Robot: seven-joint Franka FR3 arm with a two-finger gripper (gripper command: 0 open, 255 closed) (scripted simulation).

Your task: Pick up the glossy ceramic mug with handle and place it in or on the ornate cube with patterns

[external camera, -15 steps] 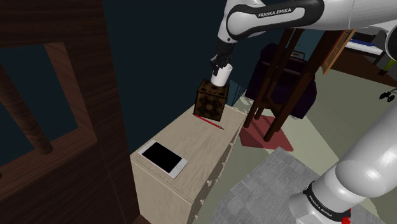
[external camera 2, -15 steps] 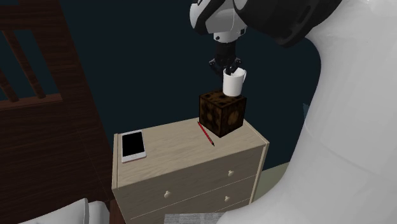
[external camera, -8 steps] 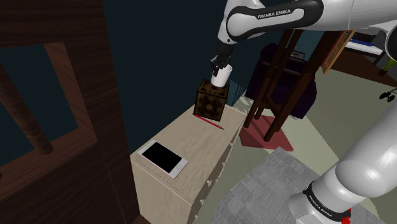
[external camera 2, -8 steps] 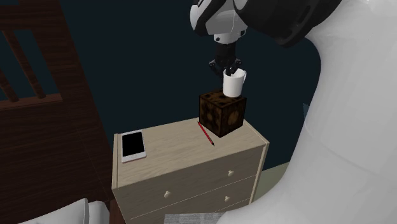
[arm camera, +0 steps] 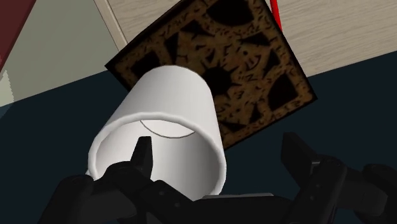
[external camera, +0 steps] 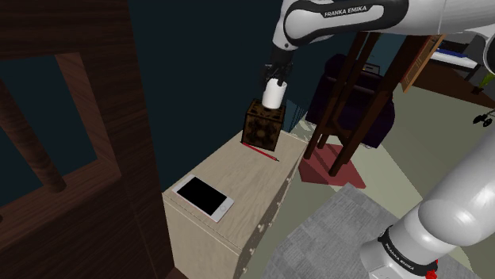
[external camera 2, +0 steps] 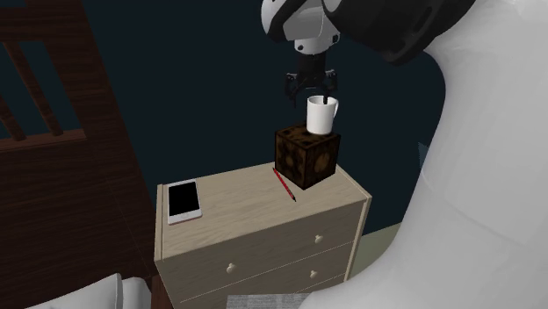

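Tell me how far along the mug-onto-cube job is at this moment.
Done: the mug stands upright on top of the cube, so the placing looks complete. In hand: the gripper hangs open just above the mug's rim, fingers apart and clasping nothing. Left: probably only backing the arm away, provided the mug sits steady near the cube's edge.

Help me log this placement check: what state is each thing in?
white mug: upright on the patterned cube, not held
patterned cube: on the dresser, mug on top
end effector: open, above the mug
dresser drawers: shut
phone: flat on the dresser
red pencil: lying flat beside the cube
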